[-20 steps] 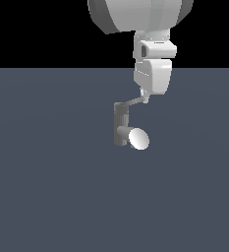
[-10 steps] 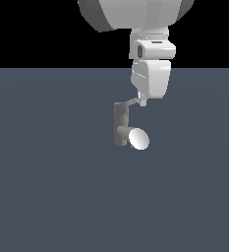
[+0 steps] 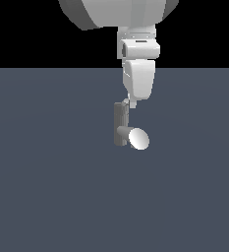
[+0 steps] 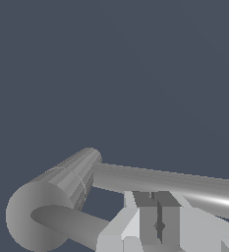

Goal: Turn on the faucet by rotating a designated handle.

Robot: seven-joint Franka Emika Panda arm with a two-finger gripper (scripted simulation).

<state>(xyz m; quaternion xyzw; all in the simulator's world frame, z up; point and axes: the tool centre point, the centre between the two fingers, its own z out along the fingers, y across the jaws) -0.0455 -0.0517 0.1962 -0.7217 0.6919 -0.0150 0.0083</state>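
Note:
The faucet is a small grey upright post with a stubby spout ending in a pale oval face. The handle is a thin grey bar at the post's top; it looks short in the exterior view, seen nearly end-on. My gripper hangs from above, with its tips at the handle beside the post top, on the exterior view's right. In the wrist view the post is seen from above, the handle runs from its top to my gripper, and the spout lies beyond. The fingers are pressed together and hold nothing.
The faucet stands on a flat dark blue-grey floor. The large white arm comes down from above, over the faucet. Nothing else is in view.
My gripper has moved down and towards the exterior view's left, closer to the post. The handle looks shorter, swung along with the fingers.

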